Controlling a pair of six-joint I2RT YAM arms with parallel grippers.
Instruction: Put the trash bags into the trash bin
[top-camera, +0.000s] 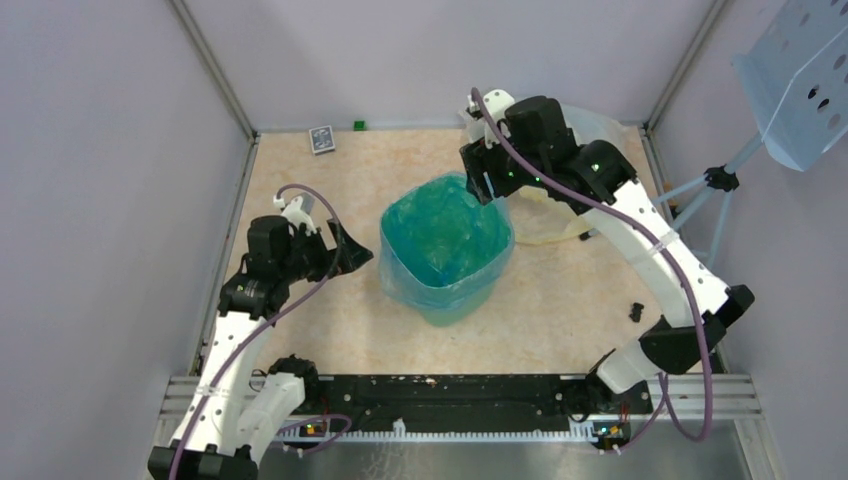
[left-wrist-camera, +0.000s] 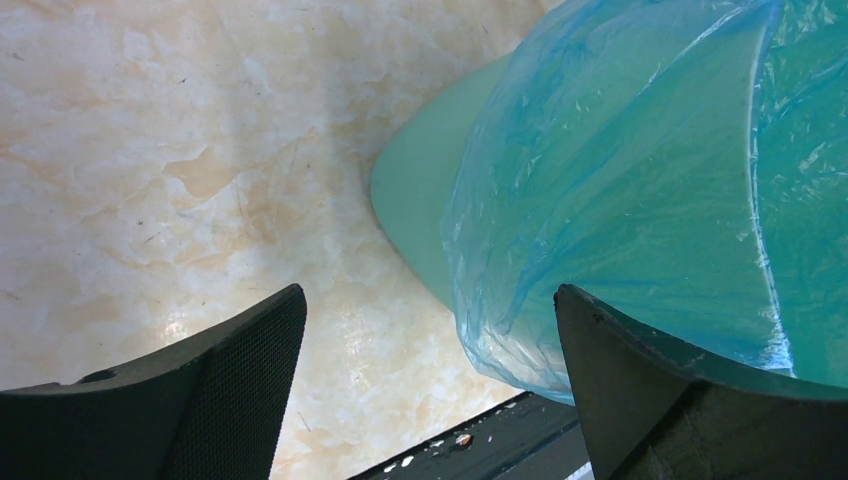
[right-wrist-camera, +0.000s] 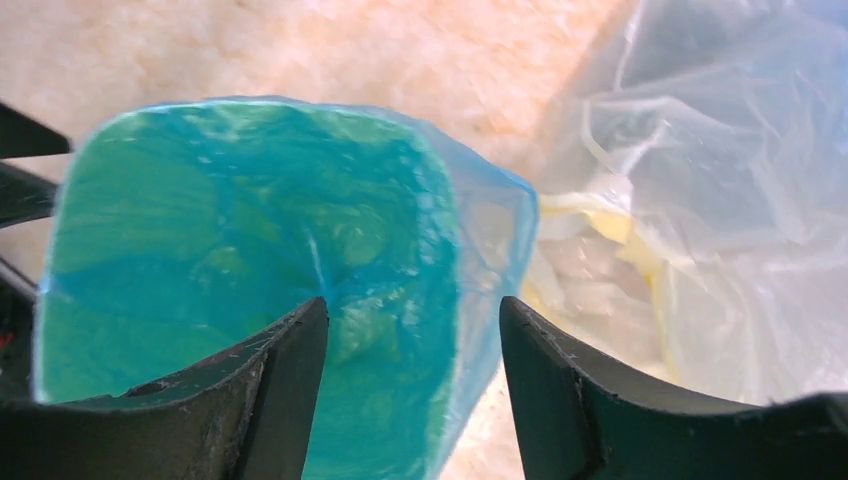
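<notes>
One blue trash bag (top-camera: 440, 230) lining one trash bin (top-camera: 450, 305); one clear bag (right-wrist-camera: 700, 200) beside. Left hand (left-wrist-camera: 428, 295), right hand (right-wrist-camera: 412, 302): both wide, empty.

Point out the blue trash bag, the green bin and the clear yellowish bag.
blue trash bag (top-camera: 440, 232), top external view, on its sunken middle.
green bin (left-wrist-camera: 415, 195), left wrist view, on its bare side wall.
clear yellowish bag (right-wrist-camera: 720, 150), right wrist view, on its crumpled folds.

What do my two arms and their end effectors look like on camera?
The left arm and right arm have white links, black joint housings and a purple cable each. The left end effector and right end effector each have two black, curved, textured fingers.
</notes>
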